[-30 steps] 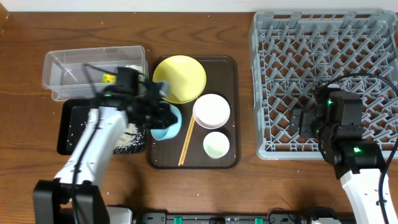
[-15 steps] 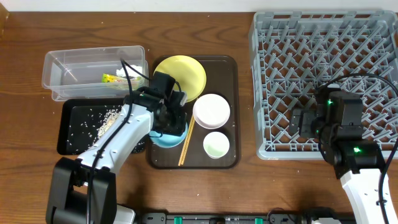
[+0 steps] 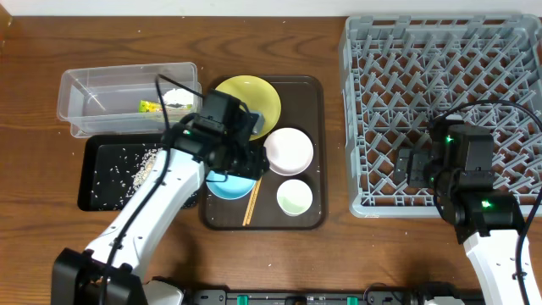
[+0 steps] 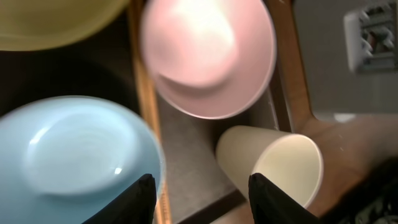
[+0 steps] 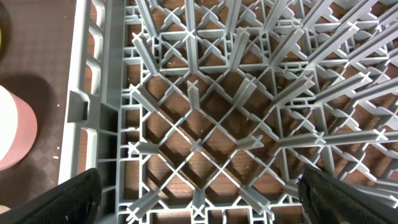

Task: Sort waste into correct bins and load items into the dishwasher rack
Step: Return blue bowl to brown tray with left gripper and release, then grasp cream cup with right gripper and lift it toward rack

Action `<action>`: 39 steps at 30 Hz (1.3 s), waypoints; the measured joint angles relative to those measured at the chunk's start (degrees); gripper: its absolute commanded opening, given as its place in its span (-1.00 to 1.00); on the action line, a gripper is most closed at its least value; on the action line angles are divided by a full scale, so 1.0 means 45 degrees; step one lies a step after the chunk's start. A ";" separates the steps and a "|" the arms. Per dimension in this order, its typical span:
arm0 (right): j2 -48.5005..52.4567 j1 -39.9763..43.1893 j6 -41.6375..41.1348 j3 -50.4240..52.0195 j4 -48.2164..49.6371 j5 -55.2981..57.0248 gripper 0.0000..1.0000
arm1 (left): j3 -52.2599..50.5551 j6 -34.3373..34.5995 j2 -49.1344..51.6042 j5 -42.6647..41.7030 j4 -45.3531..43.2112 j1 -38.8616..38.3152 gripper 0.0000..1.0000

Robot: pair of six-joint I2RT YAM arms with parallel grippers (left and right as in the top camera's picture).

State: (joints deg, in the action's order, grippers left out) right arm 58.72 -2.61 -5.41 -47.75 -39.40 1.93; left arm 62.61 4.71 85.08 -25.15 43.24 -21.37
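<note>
My left gripper [image 3: 243, 159] hangs open above the brown serving tray, just past the rim of the light blue bowl [image 3: 227, 185], which sits upright on the tray. In the left wrist view its fingertips [image 4: 140, 200] frame bare tray floor between the blue bowl [image 4: 74, 155] and the small pale cup [image 4: 273, 165]; nothing is held. The yellow plate [image 3: 254, 102], white bowl [image 3: 288, 151], cup [image 3: 294, 197] and chopsticks [image 3: 253, 202] lie on the tray. Wrapper [image 3: 151, 107] and tissue [image 3: 176, 100] are in the clear tub [image 3: 85, 93]. Rice grains [image 3: 146, 161] lie in the black tray [image 3: 93, 182]. My right gripper [image 5: 199, 199] stays open over the dishwasher rack [image 3: 440, 76].
The brown serving tray [image 3: 315, 110] sits mid-table between the bins and the rack. The rack's grey lattice floor and upright pegs lie directly beneath the right gripper. Bare wooden table [image 3: 51, 42] shows along the back and the left edge.
The left arm set the blue bowl down on the brown tray, opened its jaws and let the bowl go. The right arm has not moved.
</note>
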 measured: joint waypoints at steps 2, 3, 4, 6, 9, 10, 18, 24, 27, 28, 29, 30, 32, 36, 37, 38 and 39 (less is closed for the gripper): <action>0.0000 0.0000 0.0000 0.0000 -0.0005 0.0000 0.99 | 0.0000 0.0005 0.0097 0.0005 0.0029 -0.0340 0.02; 0.0000 0.0005 0.0000 0.0000 -0.0010 0.0000 0.99 | 0.0000 0.0005 0.0146 0.0015 0.0029 -0.0476 0.02; 0.0000 0.0000 0.0000 0.0000 -0.0015 0.0000 0.98 | -0.0010 0.0005 0.0204 0.0063 0.0029 -0.0641 0.02; 0.0000 0.0000 0.0000 0.0000 -0.0029 0.0000 0.98 | -0.0097 0.0005 0.0350 0.0223 0.0024 -0.0952 0.02; 0.0000 0.0005 0.0000 0.0000 -0.0044 0.0000 0.98 | -0.0306 0.0005 0.0724 0.0350 0.0039 -0.1394 0.02; 0.0000 0.0000 0.0000 0.0000 -0.0044 -0.0005 0.99 | -0.0350 0.0000 0.0845 0.0359 0.0049 -0.1496 0.02; 0.0000 0.0000 0.0000 0.0000 -0.0073 0.0000 0.99 | -0.0398 0.0092 0.1928 0.0442 -0.0034 -0.2215 -0.86; 0.0000 0.0000 0.0000 0.0000 -0.0287 0.0000 0.99 | -0.0403 0.0345 0.2191 0.0583 0.0044 -0.2244 -0.88; 0.0000 0.0000 0.0000 0.0000 -0.0272 0.0000 0.98 | -0.0403 0.0437 0.2132 0.0520 0.0418 -0.2093 -0.88; 0.0000 0.0005 0.0000 0.0000 -0.0233 -0.0005 0.99 | -0.0403 0.0461 0.2050 0.0374 0.0515 -0.1977 -0.88; 0.0000 0.0000 0.0000 0.0000 -0.0136 -0.0005 0.98 | -0.0398 0.0486 0.1909 0.0199 0.0539 -0.1817 -0.88; 0.0000 0.0000 0.0000 0.0000 0.0000 0.0000 0.99 | -0.0384 0.0525 0.1690 -0.0112 0.0500 -0.1579 -0.88; 0.0000 0.0000 -0.0005 0.0000 0.0306 -0.0015 0.98 | -0.0335 0.0573 0.1171 -0.0821 0.0073 -0.1005 -0.88; 0.0005 0.0000 0.0000 0.0000 0.1355 -0.0821 0.99 | 0.0024 0.0996 0.0272 -0.2613 -0.1676 0.0699 -0.88; 0.0019 0.0000 -0.0005 0.0000 0.1647 -0.1234 0.99 | 0.0092 0.1219 0.0209 -0.3099 -0.2220 0.1185 -0.88; 0.0058 0.0000 0.0000 -0.0005 0.1914 -0.1739 0.99 | 0.0160 0.1491 0.0214 -0.3589 -0.2749 0.1681 -0.88; 0.0126 0.0000 0.0005 -0.0015 0.2161 -0.2254 0.99 | 0.0170 0.1729 0.0253 -0.3978 -0.3235 0.2040 -0.88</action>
State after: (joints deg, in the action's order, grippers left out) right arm 59.29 -2.61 -5.39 -47.81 -29.67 -8.21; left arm 63.37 12.49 86.21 -43.05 28.69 -12.19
